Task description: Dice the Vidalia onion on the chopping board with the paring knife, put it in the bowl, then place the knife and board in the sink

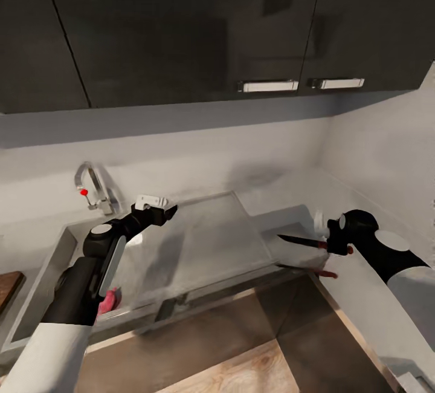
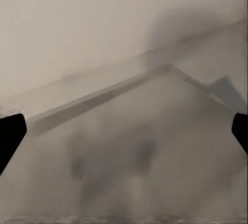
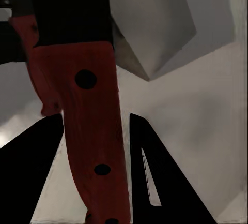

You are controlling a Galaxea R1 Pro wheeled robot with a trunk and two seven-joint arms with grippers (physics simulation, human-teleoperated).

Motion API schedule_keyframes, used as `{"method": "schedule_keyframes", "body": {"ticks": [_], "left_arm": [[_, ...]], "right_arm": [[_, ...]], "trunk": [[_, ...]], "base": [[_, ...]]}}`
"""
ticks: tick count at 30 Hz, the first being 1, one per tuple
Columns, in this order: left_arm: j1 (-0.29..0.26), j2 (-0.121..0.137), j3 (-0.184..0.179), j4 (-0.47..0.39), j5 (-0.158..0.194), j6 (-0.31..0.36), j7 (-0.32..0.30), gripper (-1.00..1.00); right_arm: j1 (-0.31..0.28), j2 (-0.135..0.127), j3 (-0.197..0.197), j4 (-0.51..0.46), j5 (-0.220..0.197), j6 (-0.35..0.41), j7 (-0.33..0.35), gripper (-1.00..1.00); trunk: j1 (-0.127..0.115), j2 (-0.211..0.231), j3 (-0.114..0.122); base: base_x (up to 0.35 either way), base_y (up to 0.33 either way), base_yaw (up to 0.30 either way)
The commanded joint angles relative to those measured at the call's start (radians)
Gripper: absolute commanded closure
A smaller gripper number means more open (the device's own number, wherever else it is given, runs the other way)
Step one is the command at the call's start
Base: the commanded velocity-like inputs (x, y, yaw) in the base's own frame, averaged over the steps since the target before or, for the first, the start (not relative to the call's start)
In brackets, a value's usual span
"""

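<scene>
**Mia:** What is at the far left edge?

**Sam:** A corner of the dark brown wooden chopping board (image 1: 8,287). It lies on the long grey shiny countertop (image 1: 284,184), just left of the steel sink (image 1: 199,242).

**Mia:** And the sink?

**Sam:** It is a long steel box with a deep part on the left and a flat steel part on the right. The bent chrome faucet (image 1: 92,186) with a red dot stands at its back left corner. Something small and pink (image 1: 109,302) shows near the front edge of the deep part, half hidden by the arm. I cannot tell what it is.

**Mia:** Where is the left gripper (image 1: 158,205)?

**Sam:** It is up over the sink, near the back edge. In the left wrist view its two black fingertips (image 2: 10,133) are far apart, with nothing between them.

**Mia:** And on the right?

**Sam:** The right gripper (image 1: 333,242) is pinching the small paring knife (image 1: 302,240). It is in the air above the right end of the sink. The dark pointed blade points left. In the right wrist view the red handle (image 3: 90,131) sits tight between the black fingers (image 3: 165,182).
</scene>
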Motion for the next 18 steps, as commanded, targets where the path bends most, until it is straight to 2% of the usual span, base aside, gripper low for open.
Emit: {"method": "schedule_keyframes", "body": {"ticks": [1, 3, 6, 9, 15, 18], "left_arm": [[-0.001, 0.0, -0.001, -0.003, 0.003, 0.008, -0.005, -1.0], [-0.001, 0.001, -0.001, -0.006, 0.003, 0.011, -0.011, -1.0], [-0.001, 0.001, 0.0, -0.006, 0.003, 0.012, -0.012, -1.0], [-0.001, 0.001, 0.001, -0.007, 0.003, 0.012, -0.013, -1.0], [-0.001, 0.002, 0.002, -0.008, 0.003, 0.012, -0.013, -1.0], [-0.001, 0.002, 0.002, -0.008, 0.003, 0.012, -0.013, -1.0]], "right_arm": [[-0.001, -0.001, 0.003, -0.011, 0.0, 0.01, -0.014, 1.0], [-0.001, -0.001, -0.015, -0.031, 0.0, 0.01, -0.065, 1.0], [-0.001, -0.001, -0.034, -0.053, -0.001, 0.01, -0.095, 1.0], [-0.001, -0.001, -0.075, -0.104, -0.002, 0.011, -0.109, 1.0], [-0.001, 0.0, -0.119, -0.138, -0.006, 0.024, -0.117, 1.0], [-0.001, 0.001, -0.164, -0.154, -0.007, 0.03, -0.136, 1.0]], "trunk": [[0.0, -0.002, -0.001], [0.0, -0.002, 0.003], [0.0, -0.002, 0.007], [0.0, -0.002, 0.011], [0.0, -0.002, 0.012], [0.0, -0.002, 0.012]], "base": [[-0.307, 0.158, 0.0], [-0.271, 0.215, 0.0], [-0.247, 0.238, 0.0], [-0.217, 0.261, 0.0], [-0.181, 0.28, 0.0], [-0.168, 0.284, 0.0]]}}
